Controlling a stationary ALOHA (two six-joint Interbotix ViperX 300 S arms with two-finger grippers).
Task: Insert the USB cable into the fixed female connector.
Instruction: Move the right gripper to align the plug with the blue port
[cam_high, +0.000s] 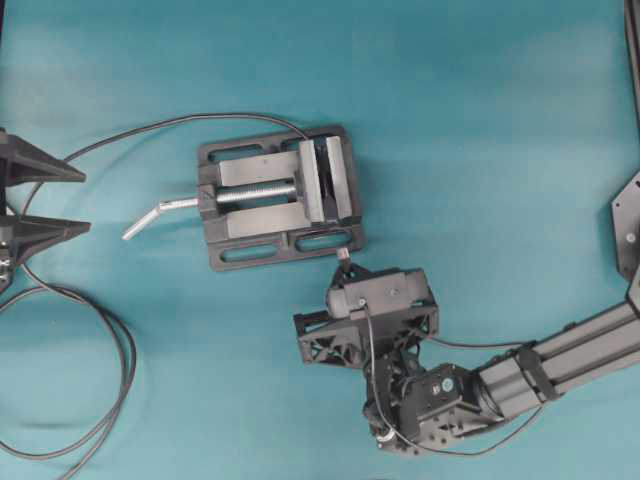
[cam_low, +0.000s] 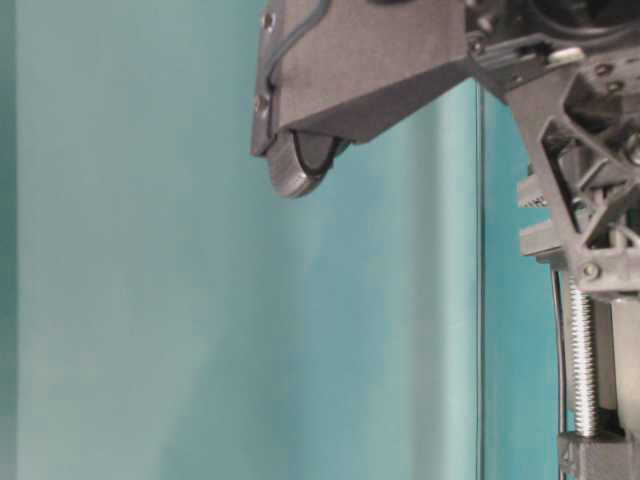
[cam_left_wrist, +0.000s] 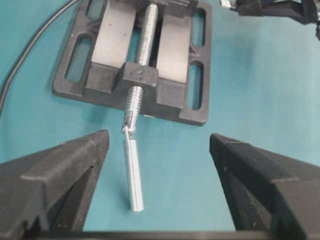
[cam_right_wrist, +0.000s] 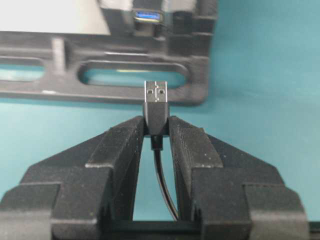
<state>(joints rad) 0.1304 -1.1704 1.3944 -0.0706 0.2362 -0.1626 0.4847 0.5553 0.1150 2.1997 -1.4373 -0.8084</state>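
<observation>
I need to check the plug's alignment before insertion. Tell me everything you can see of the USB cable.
The USB cable ends in a black plug body with a short silver metal tip showing two small square holes. The right gripper pinches the plug body between its black fingers, tip pointing toward the vise base, short of it. The thin dark cord runs back between the fingers.

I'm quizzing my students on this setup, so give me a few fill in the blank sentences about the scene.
1. The right hand grips the USB cable by its ____.
2. The left hand is ____ and holds nothing.
3. The fixed female connector sits in the black ____.
4. The silver handle lies before the ____ hand.

Missing: plug; open; vise; left
</observation>
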